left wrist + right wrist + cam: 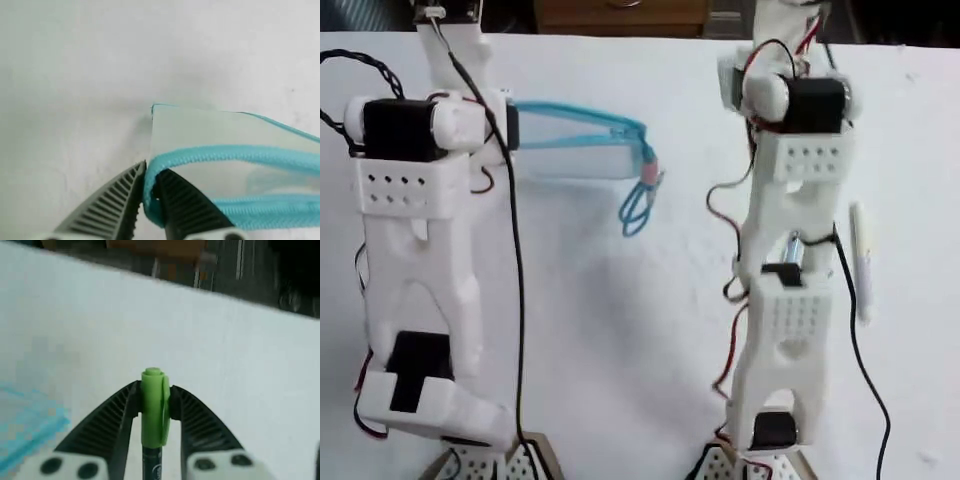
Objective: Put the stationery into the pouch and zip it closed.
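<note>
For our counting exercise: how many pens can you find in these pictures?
2. A green-capped pen is clamped in the right jaws. A white pen lies on the table beside the right arm. Others may be hidden under the arms.

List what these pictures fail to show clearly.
High view: the left arm covers the held end of the pouch.
Left wrist view: the pouch runs off the edge; contents unclear.
Right wrist view: the green-capped pen is cut off past its cap by the edge.
High view: the white pen-like item is too small to identify.
</note>
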